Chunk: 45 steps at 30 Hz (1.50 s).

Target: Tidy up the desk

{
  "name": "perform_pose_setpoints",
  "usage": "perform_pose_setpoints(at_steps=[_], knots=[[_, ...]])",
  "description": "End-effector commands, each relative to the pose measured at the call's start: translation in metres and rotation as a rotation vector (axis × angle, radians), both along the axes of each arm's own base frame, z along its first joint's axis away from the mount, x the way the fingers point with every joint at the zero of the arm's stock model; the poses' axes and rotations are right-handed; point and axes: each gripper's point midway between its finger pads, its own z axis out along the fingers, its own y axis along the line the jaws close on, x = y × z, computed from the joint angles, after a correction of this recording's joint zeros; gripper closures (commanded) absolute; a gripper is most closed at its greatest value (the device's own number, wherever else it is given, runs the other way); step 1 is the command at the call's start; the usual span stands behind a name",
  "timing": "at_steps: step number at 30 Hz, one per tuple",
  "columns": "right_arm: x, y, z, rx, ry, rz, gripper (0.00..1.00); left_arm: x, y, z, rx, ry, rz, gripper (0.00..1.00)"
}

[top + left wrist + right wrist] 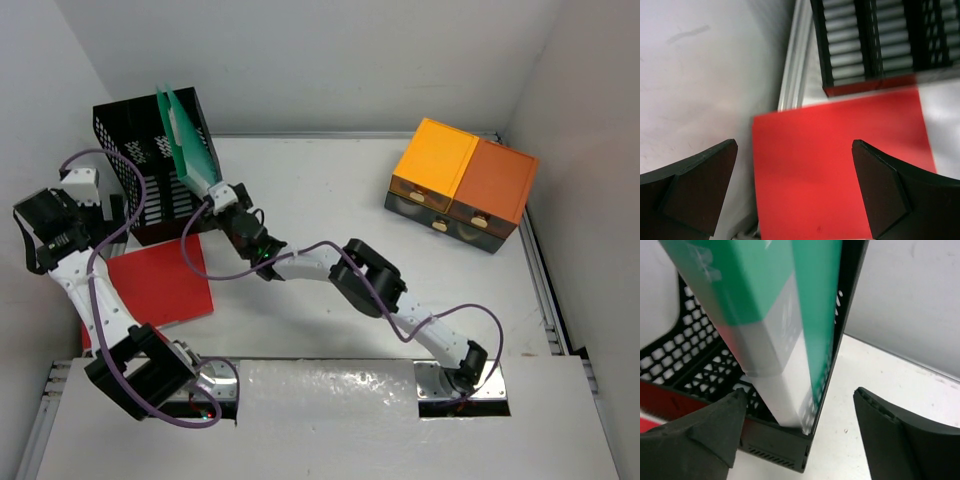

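The white desk (330, 190) carries a black mesh rack (135, 150) at its far left. Green-and-white folders (185, 135) stand upright in the rack. My right gripper (215, 195) is at the rack's near right corner and open. In the right wrist view its fingers (715, 430) straddle the rack corner (775, 445) and the folders' (815, 305) white lower edge, gripping nothing. A red folder (160, 285) lies flat in front of the rack. My left gripper (45, 230) hangs open above the red folder (840, 165).
An orange-topped drawer unit (465, 180) stands at the far right. The desk's metal rim (792, 75) and a wall run close along the left of the red folder. The right arm stretches diagonally across the middle of the desk.
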Motion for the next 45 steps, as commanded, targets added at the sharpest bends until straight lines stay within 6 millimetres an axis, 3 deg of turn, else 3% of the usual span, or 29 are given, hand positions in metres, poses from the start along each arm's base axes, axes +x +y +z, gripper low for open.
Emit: perform_pose_setpoints(at_steps=[1,2,6,10,18,20,21,23,26,29,31,35,37,38,40,41,45], knots=[[-0.034,-0.006,0.155,0.226,-0.175,0.105,0.14,-0.018,-0.01,-0.007,0.052,0.077,-0.062,0.02],[-0.039,-0.008,0.152,0.194,-0.183,0.112,0.11,-0.022,-0.012,-0.01,0.06,0.1,-0.071,0.02],[-0.066,-0.017,0.182,0.193,-0.216,0.163,0.07,-0.032,-0.015,-0.016,0.078,0.124,-0.068,0.02],[-0.075,-0.032,0.199,0.249,-0.191,0.173,0.1,-0.033,-0.017,-0.014,0.075,0.117,-0.062,0.02],[-0.082,-0.042,0.187,0.269,-0.157,0.19,0.12,-0.031,-0.017,0.0,0.082,0.069,-0.045,0.02],[-0.088,-0.048,0.171,0.264,-0.112,0.21,0.12,-0.03,-0.025,0.001,0.07,0.065,-0.086,0.02],[-0.093,-0.055,0.183,0.269,-0.113,0.22,0.13,-0.028,-0.03,0.006,0.064,0.052,-0.119,0.02],[-0.101,-0.06,0.154,0.16,-0.045,0.258,0.12,-0.034,-0.038,0.006,0.074,0.088,-0.165,0.02],[-0.119,-0.074,0.121,0.007,0.073,0.313,0.11,-0.052,-0.031,0.001,0.148,0.176,-0.158,0.02],[-0.141,-0.08,0.078,-0.016,0.248,0.377,0.11,-0.07,-0.028,-0.022,0.143,0.279,-0.128,0.02],[-0.165,-0.067,0.048,-0.012,0.367,0.507,0.11,-0.079,-0.034,-0.044,0.098,0.328,-0.128,0.02],[-0.189,-0.038,0.008,0.049,0.626,0.653,0.14,-0.086,-0.043,-0.068,0.048,0.332,-0.109,0.02],[-0.186,-0.02,0.007,0.149,0.779,0.677,0.22,-0.088,-0.047,-0.076,0.036,0.318,-0.092,0.02],[-0.192,-0.011,-0.025,0.145,0.88,0.708,0.3,-0.09,-0.049,-0.084,0.021,0.328,-0.092,0.02],[-0.191,0.006,-0.023,0.244,0.968,0.742,0.36,-0.091,-0.05,-0.088,0.011,0.325,-0.081,0.02],[-0.192,0.009,-0.039,0.258,1.011,0.739,0.37,-0.092,-0.051,-0.091,0.006,0.331,-0.081,0.02],[-0.197,0.018,-0.039,0.38,1.083,0.771,0.38,-0.095,-0.052,-0.097,-0.002,0.342,-0.072,0.02]])
